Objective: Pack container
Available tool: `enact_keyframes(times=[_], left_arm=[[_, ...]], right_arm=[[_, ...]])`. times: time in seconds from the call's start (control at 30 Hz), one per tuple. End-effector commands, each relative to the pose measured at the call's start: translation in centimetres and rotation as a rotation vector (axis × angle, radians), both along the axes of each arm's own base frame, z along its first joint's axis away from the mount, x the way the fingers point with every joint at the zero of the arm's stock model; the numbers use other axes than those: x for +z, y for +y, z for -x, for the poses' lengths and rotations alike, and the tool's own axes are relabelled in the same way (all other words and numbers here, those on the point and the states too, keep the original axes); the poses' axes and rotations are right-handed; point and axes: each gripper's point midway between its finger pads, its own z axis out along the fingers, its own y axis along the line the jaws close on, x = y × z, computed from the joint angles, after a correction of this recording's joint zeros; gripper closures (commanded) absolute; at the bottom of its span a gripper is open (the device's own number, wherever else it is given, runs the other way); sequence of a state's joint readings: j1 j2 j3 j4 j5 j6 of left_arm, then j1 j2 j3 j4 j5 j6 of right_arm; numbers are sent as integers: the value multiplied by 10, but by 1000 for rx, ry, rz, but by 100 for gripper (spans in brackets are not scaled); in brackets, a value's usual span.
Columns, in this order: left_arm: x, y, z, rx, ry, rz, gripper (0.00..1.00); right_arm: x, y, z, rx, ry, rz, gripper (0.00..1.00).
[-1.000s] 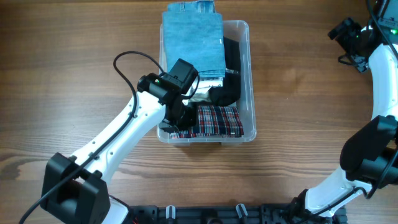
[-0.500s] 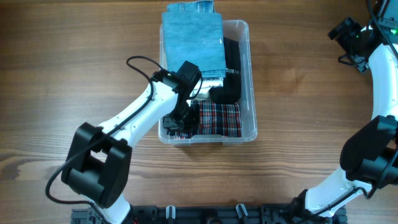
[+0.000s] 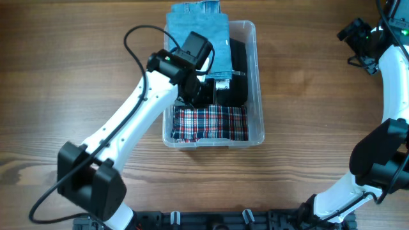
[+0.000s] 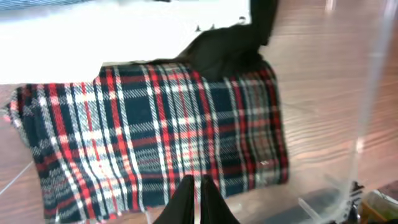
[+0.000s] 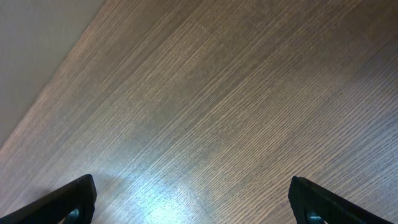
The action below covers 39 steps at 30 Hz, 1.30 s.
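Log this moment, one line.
left end effector: shut, empty, above plaid cloth | right end effector: open, over table | container: holds it, blue cloth, black garment

Left arm [image 3: 131, 121] swings away from the near left corner of the container [image 3: 257, 76], carrying the left gripper [image 3: 199, 96] up to the middle of the tub, just beside the black garment [image 3: 235, 92]. The plaid cloth [image 3: 212, 123], partly hidden under the wrist a second ago, now lies uncovered and spread flat across the near end.
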<state>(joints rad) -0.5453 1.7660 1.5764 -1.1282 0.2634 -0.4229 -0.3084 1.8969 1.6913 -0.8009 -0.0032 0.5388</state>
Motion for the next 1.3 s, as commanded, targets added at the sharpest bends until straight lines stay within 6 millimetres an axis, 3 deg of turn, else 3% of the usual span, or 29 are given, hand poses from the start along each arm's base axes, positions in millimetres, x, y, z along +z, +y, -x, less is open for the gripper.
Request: enact_keyframes(times=[0.0, 0.07, 0.3, 0.53, 0.83, 1.03, 1.13, 1.27], left_arm=[[-5, -17, 19, -77, 57, 21, 95], [-18, -34, 31, -132, 87, 4, 93], [-44, -58, 57, -222, 145, -42, 90], [-72, -56, 65, -228, 229, -97, 90], [-79, -65, 94, -296, 274, -140, 77], [-103, -69, 93, -298, 305, -164, 76], [-112, -66, 88, -294, 293, -190, 68], [-104, -61, 71, -277, 215, -219, 62]], right_arm=[[-3, 3, -2, -4, 1, -13, 0], [-3, 3, -2, -5, 1, -13, 0], [-3, 3, -2, -5, 1, -13, 0], [-3, 3, -2, -5, 1, -13, 0], [-3, 3, -2, -5, 1, -13, 0], [-3, 3, -2, -5, 1, -13, 1], [-3, 3, -2, -5, 1, -13, 0], [-3, 3, -2, -4, 1, -13, 0]])
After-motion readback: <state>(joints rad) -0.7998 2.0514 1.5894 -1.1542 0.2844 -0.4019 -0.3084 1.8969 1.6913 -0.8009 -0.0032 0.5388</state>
